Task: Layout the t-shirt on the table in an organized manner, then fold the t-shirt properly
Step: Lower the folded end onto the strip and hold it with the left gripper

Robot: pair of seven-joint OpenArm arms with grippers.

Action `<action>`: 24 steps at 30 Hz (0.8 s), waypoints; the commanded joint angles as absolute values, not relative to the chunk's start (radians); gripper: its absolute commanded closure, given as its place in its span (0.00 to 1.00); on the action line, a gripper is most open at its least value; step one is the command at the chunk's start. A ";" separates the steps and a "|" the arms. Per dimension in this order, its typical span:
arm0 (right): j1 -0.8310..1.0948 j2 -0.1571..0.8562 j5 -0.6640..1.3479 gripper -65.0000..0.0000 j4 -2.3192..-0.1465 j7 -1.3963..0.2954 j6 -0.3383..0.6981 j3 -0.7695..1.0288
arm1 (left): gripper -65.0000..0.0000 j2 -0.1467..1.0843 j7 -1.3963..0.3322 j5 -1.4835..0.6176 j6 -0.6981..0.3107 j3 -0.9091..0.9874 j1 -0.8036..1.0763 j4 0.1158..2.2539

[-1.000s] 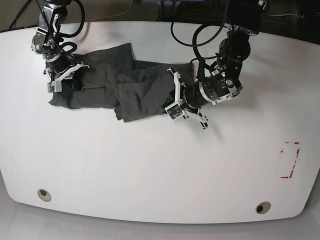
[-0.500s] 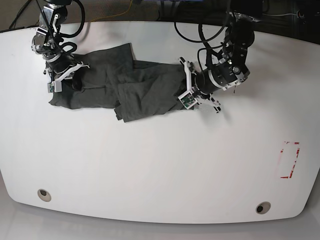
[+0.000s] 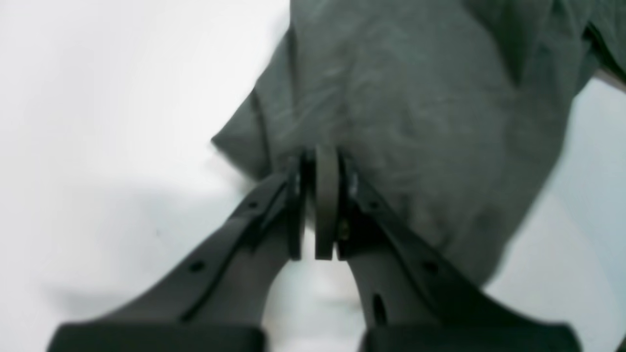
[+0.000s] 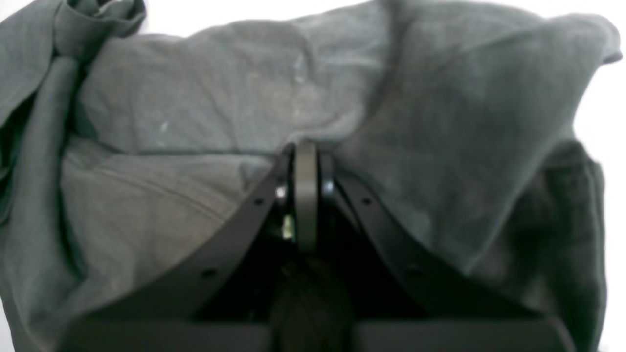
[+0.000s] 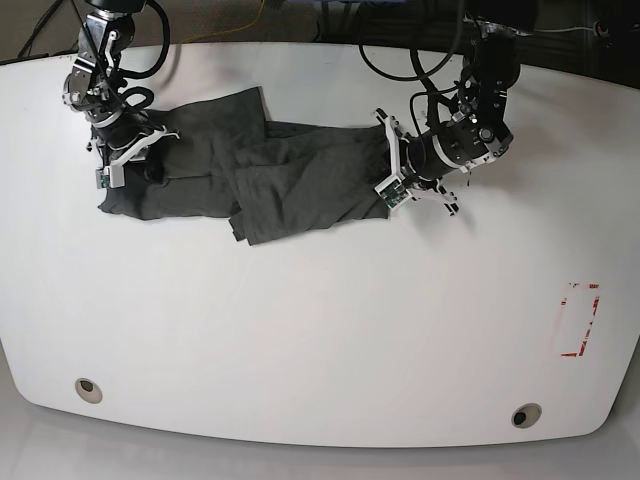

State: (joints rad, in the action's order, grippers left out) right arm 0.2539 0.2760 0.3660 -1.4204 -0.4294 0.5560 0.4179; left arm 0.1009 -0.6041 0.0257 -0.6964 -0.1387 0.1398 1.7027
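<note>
Dark grey t-shirt [image 5: 260, 170] lies crumpled across the upper part of the white counter [image 5: 320, 330], stretched sideways between the 2 arms, bunched and wrinkled, not flat. A folded flap sticks out toward the front edge near the shirt's middle.

Left hand [image 5: 388, 178] sits at the shirt's end on the right side of the base view. In the left wrist view the left hand [image 3: 320, 168] has its fingers [image 3: 326, 195] pressed together, just above the edge of the t-shirt [image 3: 415, 112]; fabric fans out past the tips, bare counter [image 3: 107, 98] to the side. View is blurry.

Right hand [image 5: 128, 155] is at the other end of the shirt, near the counter's far corner on the left side of the base view. In the right wrist view the right hand [image 4: 305, 161] is closed tight above the t-shirt [image 4: 205, 112], cloth filling nearly the whole frame, a rolled bit at the upper left corner, a sliver of counter [image 4: 606, 122] at the right edge.

Red tape rectangle [image 5: 579, 320] on the counter, well apart from the shirt, toward the right edge. 2 round grommets near the front edge: 1 [image 5: 88, 388] on the left, 1 [image 5: 524, 414] on the right. Black cables [image 5: 400, 60] loop over the counter's far edge behind the left arm.
</note>
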 commanded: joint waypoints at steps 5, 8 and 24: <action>0.252 0.283 0.323 0.92 -1.546 -0.587 0.535 0.423 | 0.96 0.107 -0.588 0.013 -0.698 -0.136 0.130 1.639; 0.248 0.282 0.323 0.81 -1.592 -0.610 0.535 0.423 | 0.96 0.122 -0.588 0.013 -0.698 -0.137 0.131 1.626; 0.205 0.234 0.325 0.47 -1.868 -0.736 0.533 0.432 | 0.96 0.128 -0.588 0.013 -0.698 -0.134 0.134 1.610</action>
